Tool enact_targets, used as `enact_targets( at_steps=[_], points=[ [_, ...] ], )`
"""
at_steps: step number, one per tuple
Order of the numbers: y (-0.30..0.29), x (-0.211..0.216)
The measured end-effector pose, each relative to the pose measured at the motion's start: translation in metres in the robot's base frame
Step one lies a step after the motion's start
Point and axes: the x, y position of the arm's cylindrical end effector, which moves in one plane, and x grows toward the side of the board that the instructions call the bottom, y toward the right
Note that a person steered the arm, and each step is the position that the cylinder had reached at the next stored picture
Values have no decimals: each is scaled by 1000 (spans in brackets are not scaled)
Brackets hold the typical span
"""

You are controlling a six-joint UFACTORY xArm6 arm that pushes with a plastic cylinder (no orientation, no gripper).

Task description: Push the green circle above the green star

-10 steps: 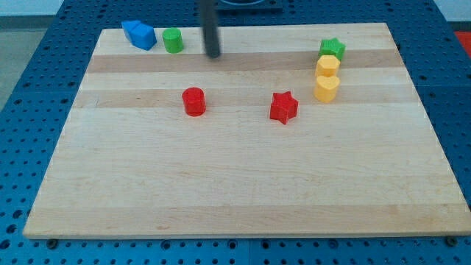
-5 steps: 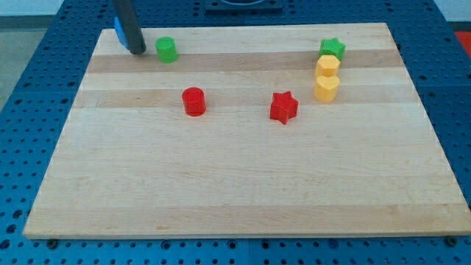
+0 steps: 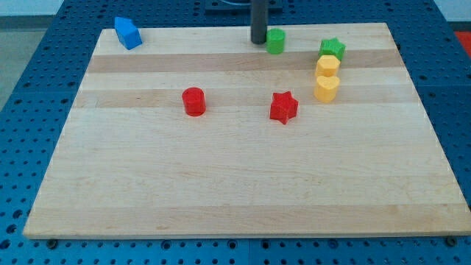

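Observation:
The green circle (image 3: 276, 40) stands near the board's top edge, left of the green star (image 3: 333, 49) and slightly higher than it. My tip (image 3: 258, 40) rests right against the green circle's left side. The dark rod rises from there out of the view's top.
Two yellow blocks (image 3: 327, 66) (image 3: 326, 87) are stacked in a column just below the green star. A red star (image 3: 283, 107) sits lower centre-right, a red circle (image 3: 193, 101) to its left. A blue block (image 3: 127, 33) lies at the wooden board's (image 3: 235, 184) top left corner.
My tip has swept from beside the blue block to the right along the top edge. The green circle has slid right with it, from top left towards the green star.

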Motion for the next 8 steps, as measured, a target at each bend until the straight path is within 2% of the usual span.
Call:
enact_targets(
  at_steps=[6,8],
  points=[
    [10,7],
    [14,32]
  ],
)
